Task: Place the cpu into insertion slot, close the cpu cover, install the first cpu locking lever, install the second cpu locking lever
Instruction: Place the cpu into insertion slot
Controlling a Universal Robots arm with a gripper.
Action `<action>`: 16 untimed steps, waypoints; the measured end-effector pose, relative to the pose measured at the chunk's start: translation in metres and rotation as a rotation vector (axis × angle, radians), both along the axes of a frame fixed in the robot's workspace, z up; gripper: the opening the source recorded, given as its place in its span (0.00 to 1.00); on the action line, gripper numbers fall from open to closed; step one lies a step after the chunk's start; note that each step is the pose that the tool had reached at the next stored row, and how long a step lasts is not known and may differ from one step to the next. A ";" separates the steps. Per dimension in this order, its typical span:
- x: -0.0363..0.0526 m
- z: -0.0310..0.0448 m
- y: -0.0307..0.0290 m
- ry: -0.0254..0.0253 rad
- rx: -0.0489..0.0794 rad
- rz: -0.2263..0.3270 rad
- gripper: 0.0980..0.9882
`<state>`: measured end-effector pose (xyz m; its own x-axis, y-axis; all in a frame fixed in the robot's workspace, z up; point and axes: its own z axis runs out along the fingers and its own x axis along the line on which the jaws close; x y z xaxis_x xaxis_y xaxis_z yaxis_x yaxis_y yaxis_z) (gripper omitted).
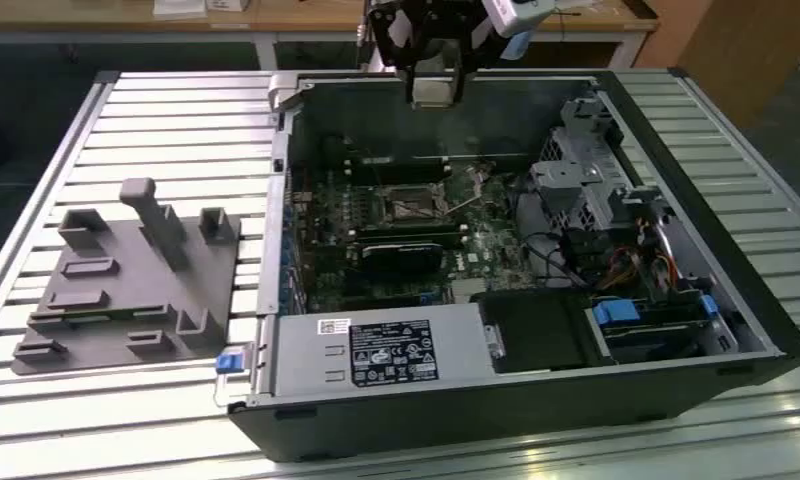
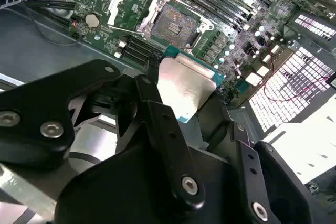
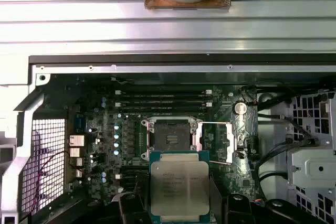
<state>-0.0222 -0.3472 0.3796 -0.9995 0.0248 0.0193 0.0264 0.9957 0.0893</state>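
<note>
In the exterior view, the pincer (image 1: 436, 92) hangs over the far wall of the open computer case (image 1: 507, 415). The motherboard (image 1: 494, 255) lies lower than it, inside the case.

In the second wrist view, the pincer (image 2: 189, 95) is clenched on the cpu (image 2: 184, 90), with a black finger (image 2: 157, 108) at each side of the chip. The empty socket (image 2: 176, 24) lies beyond the chip, apart from it. The cpu cover (image 2: 115, 6) is swung open beside the socket.

In the first wrist view, the cpu (image 3: 180, 184) sits between the fingers of the pincer (image 3: 181, 205). The socket (image 3: 170, 139) lies uncovered past the chip's free edge.
</note>
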 end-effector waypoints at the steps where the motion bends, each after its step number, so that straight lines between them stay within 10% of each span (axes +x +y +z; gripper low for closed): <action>1: 0.0000 0.0000 0.0000 0.0000 0.000 0.000 0.50; 16: -0.0012 -0.0044 0.0000 -0.0081 0.000 0.001 0.50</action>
<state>-0.0234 -0.3473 0.3753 -0.9997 0.0236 0.0112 0.0246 0.9957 0.0895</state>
